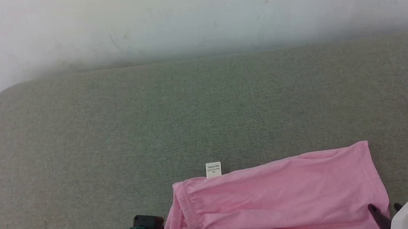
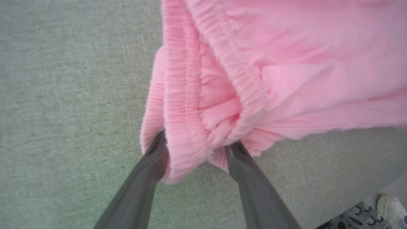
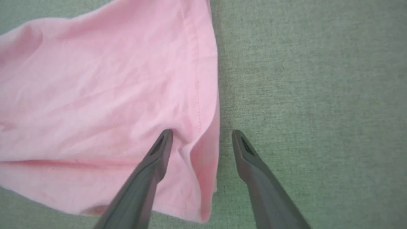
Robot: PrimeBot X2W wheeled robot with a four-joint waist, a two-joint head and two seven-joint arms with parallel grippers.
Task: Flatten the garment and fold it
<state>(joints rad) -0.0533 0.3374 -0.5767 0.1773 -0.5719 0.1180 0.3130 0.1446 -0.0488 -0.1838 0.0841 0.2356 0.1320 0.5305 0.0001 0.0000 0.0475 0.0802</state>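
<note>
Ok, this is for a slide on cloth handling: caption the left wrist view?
Left gripper open, fingers either side of the bunched waistband of pink shorts, on a grey-green cushion.

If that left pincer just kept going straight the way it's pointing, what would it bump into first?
The gathered waistband of the pink shorts. It bunches between the spread fingers of the left pincer, so the pincer would likely push into that fabric at once, then the grey fabric surface below.

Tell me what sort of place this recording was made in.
Probably an indoor room, perhaps a bedroom or test room: a wide grey-green fabric-covered surface stands against a pale wall, pink shorts lie on it, and a white shoe shows past its edge.
</note>
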